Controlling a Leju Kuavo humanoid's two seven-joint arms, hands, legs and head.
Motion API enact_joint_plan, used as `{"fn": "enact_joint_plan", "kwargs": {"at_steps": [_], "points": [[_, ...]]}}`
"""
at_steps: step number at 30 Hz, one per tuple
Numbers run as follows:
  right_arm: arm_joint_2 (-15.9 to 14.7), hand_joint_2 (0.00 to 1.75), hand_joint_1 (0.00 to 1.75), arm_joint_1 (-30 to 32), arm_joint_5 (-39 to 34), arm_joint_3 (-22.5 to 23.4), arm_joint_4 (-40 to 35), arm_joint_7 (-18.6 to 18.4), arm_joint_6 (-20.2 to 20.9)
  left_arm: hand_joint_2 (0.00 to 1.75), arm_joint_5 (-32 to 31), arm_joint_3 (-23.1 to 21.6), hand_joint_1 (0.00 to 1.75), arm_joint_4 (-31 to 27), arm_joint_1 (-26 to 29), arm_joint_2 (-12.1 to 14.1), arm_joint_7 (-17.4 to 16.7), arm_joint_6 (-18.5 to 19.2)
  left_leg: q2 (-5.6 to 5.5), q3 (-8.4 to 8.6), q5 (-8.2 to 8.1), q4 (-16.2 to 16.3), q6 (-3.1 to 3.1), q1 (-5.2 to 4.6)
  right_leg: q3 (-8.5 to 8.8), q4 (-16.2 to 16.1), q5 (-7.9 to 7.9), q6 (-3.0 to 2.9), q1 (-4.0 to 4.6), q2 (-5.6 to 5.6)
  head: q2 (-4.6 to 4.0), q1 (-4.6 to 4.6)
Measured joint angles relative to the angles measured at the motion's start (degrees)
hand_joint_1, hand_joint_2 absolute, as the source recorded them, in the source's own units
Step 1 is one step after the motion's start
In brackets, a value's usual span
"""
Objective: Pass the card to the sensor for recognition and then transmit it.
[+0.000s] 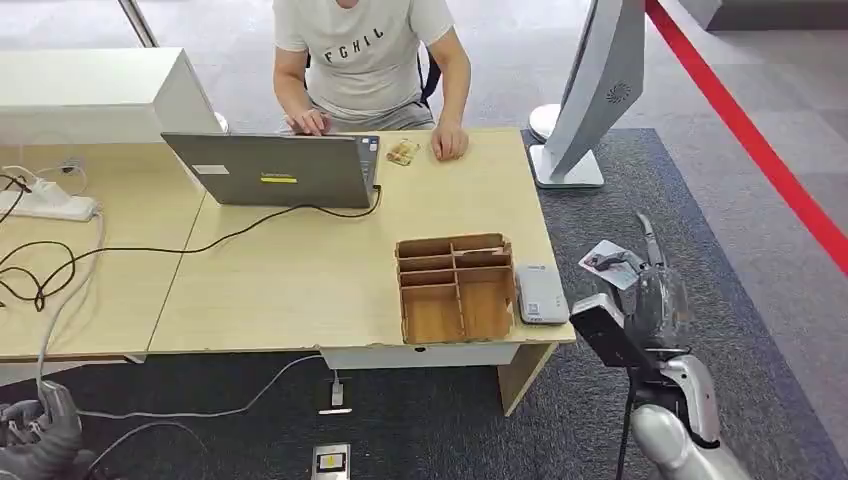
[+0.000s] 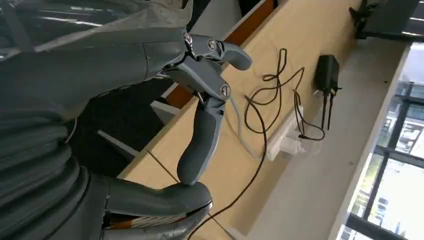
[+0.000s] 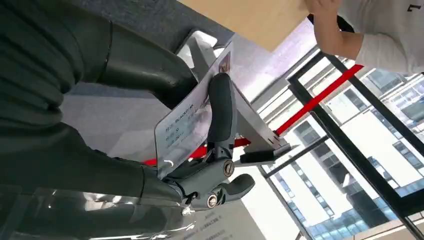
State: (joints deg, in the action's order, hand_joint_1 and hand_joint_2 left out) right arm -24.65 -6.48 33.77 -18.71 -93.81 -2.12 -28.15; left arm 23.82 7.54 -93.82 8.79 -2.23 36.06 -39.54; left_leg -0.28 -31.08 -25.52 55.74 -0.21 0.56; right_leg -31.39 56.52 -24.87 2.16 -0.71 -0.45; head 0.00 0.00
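A white card (image 1: 610,262) with print on it is pinched in my right hand (image 1: 640,292), out past the table's right edge and above the carpet. In the right wrist view the card (image 3: 186,129) sits between the thumb and one finger (image 3: 221,112) of that hand (image 3: 200,150). The sensor, a flat grey-white reader (image 1: 541,293), lies on the table's front right corner, a short way left of the card. My left hand (image 1: 40,432) hangs low at the front left. It holds nothing, and one finger (image 2: 200,140) curls down to the thumb.
A wooden divided box (image 1: 456,288) stands right beside the reader. A person sits at the far side with a grey laptop (image 1: 275,170). Cables and a power strip (image 1: 50,205) lie on the left table (image 1: 300,290). A white monitor stand (image 1: 590,100) rises at the back right.
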Motion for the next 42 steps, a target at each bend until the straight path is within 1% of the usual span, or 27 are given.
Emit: {"fn": "enact_joint_plan", "kwargs": {"at_steps": [4,8,13,18,23,26,30,32,36,38,42], "points": [[0.28,1.75,1.75,-0.30,-0.61,-0.31,0.74,0.65,0.57,1.75,-0.96,0.61,0.00,1.10,-0.11,-0.04,0.22,0.00,0.00,0.00,0.00,0.00,0.00,0.00,0.00,0.00,0.00,0.00,0.00,0.00,0.00,0.00],[0.39,1.75,1.75,-1.30,-1.46,-0.81,1.33,0.96,0.57,1.75,-4.22,0.59,0.00,0.73,-0.81,0.13,0.37,0.00,0.00,0.02,0.01,0.00,0.00,0.01,0.00,0.01,0.01,0.00,0.01,0.00,0.00,0.02],[0.72,1.75,1.75,-2.49,-1.77,-1.49,2.10,1.73,0.99,1.75,-11.90,0.26,0.00,-2.71,-3.30,1.27,-2.49,0.02,-0.01,0.03,0.03,0.00,-0.01,0.01,0.01,0.03,0.01,0.00,0.01,0.00,0.00,0.02],[1.35,1.75,1.75,-3.39,-2.40,-2.29,2.86,2.65,1.73,1.75,-21.39,-1.20,0.00,-8.10,-6.57,3.06,-7.38,0.02,-0.01,0.03,0.04,0.00,-0.01,0.01,0.02,0.04,0.02,0.00,0.01,0.00,0.00,0.00],[2.19,1.75,1.75,-3.92,-2.43,-2.86,3.98,3.50,2.89,1.75,-27.52,-2.93,0.00,-13.18,-9.17,4.70,-11.54,0.02,-0.01,0.03,0.03,0.00,-0.01,0.01,0.01,0.04,0.01,0.00,0.01,0.00,0.00,0.00],[2.64,1.75,1.75,-4.26,-2.47,-3.30,4.75,3.69,3.59,1.75,-28.98,-3.96,0.00,-15.67,-10.12,5.82,-12.96,0.02,-0.01,0.02,0.03,0.00,-0.01,0.01,0.00,0.04,0.01,0.00,0.01,0.00,0.00,0.02],[2.99,1.75,1.75,-5.01,-2.23,-4.11,6.03,3.65,5.80,1.75,-28.50,-5.62,0.00,-18.05,-11.52,7.39,-13.95,0.02,-0.01,0.03,0.03,0.00,-0.01,0.01,-0.01,0.04,0.01,0.00,0.01,0.00,0.00,0.02],[3.15,1.75,1.75,-5.36,-1.73,-4.37,6.77,3.35,6.71,1.75,-29.68,-6.79,0.00,-18.96,-12.28,8.11,-14.64,0.02,-0.01,0.02,0.04,0.01,-0.01,0.01,-0.01,0.04,0.01,0.00,0.01,0.00,0.00,0.04],[3.37,1.75,1.75,-6.15,0.44,-4.94,8.22,2.32,9.29,1.75,-32.87,-9.27,0.00,-20.74,-14.57,9.36,-16.61,0.02,-0.01,0.03,0.04,0.01,-0.01,0.00,0.00,0.04,0.02,0.00,0.00,0.00,0.00,0.02],[3.37,1.75,1.75,-6.24,2.85,-5.31,8.81,0.98,10.56,1.75,-33.38,-10.25,0.00,-21.57,-15.51,9.90,-17.22,0.02,-0.01,0.03,0.04,0.01,-0.01,0.00,-0.01,0.04,0.02,0.00,0.00,0.00,0.00,0.00],[3.30,1.75,1.75,-6.26,5.42,-5.75,10.47,-0.61,11.15,1.75,-33.59,-12.04,0.00,-23.01,-17.05,10.84,-17.38,0.02,-0.01,0.02,0.03,0.01,-0.01,0.00,-0.01,0.04,0.02,0.00,0.00,0.00,0.00,0.02]]}}
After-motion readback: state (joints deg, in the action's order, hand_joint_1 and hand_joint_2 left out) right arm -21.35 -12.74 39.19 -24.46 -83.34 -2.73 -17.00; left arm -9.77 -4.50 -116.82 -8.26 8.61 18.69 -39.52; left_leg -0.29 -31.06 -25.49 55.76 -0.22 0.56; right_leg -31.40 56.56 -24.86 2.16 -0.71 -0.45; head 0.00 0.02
